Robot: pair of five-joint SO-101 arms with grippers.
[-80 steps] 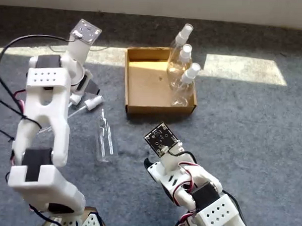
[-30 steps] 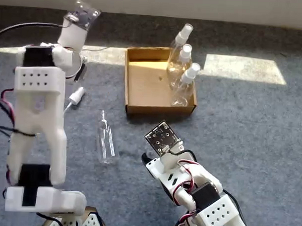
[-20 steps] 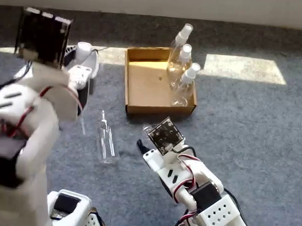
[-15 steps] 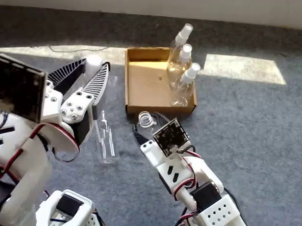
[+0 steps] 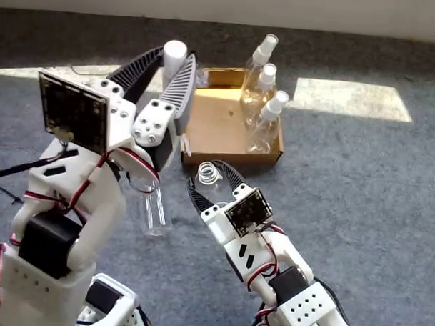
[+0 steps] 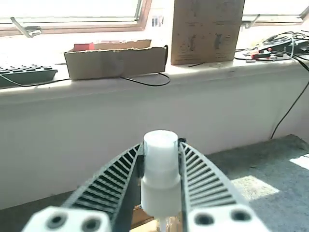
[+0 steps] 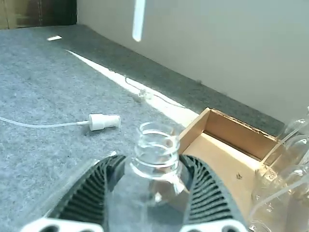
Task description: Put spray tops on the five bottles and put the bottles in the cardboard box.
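My left gripper (image 5: pixel 174 58) is raised high beside the cardboard box (image 5: pixel 211 127), shut on a white spray top (image 5: pixel 174 53) whose thin tube (image 5: pixel 182 144) hangs down. In the left wrist view the spray top (image 6: pixel 161 169) stands upright between the ribbed fingers (image 6: pixel 111 183). My right gripper (image 5: pixel 211 171) is shut on a clear bottle (image 5: pixel 208 173) with its bare neck pointing up, just in front of the box; the bottle neck (image 7: pixel 155 145) sits below the hanging tube (image 7: pixel 139 19). Three capped bottles (image 5: pixel 261 100) stand in the box's right side.
Another clear bottle (image 5: pixel 155 207) without a top lies on the grey carpet, partly under the left arm. A loose spray top (image 7: pixel 104 121) with a long tube lies on the carpet left of the box (image 7: pixel 227 135). A wall runs along the far side.
The left arm has lifted the spray top off the carpet and swung it up toward the box. The right gripper has tilted up, bringing the open bottle's neck into sight.
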